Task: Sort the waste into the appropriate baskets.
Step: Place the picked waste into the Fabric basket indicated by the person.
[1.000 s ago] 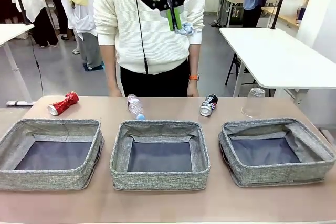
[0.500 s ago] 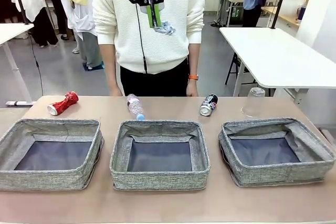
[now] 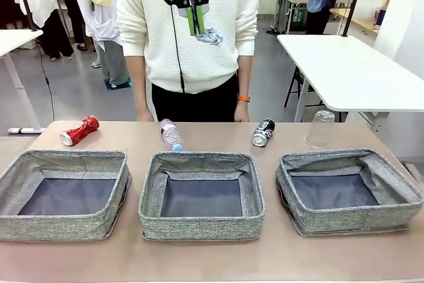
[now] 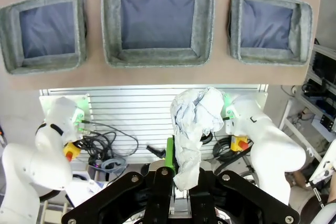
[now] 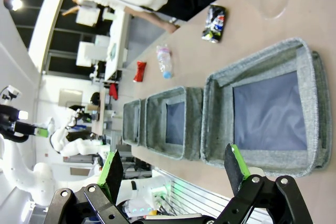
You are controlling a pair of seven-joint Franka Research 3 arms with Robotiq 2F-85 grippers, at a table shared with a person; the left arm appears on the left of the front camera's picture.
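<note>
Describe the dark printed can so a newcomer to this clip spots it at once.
On the brown table, look behind the three grey baskets. The dark printed can lies behind the gap between the middle basket and the right basket, left of the clear plastic cup. Unlike the crushed red can far left, it is dark blue with white print.

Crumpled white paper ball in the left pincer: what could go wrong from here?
The crumpled white paper ball sticks out mostly to one side of the left pincer, so it might slip out early.
It is held high over the table; released from there, light paper could drift past the grey woven-fabric baskets.
</note>
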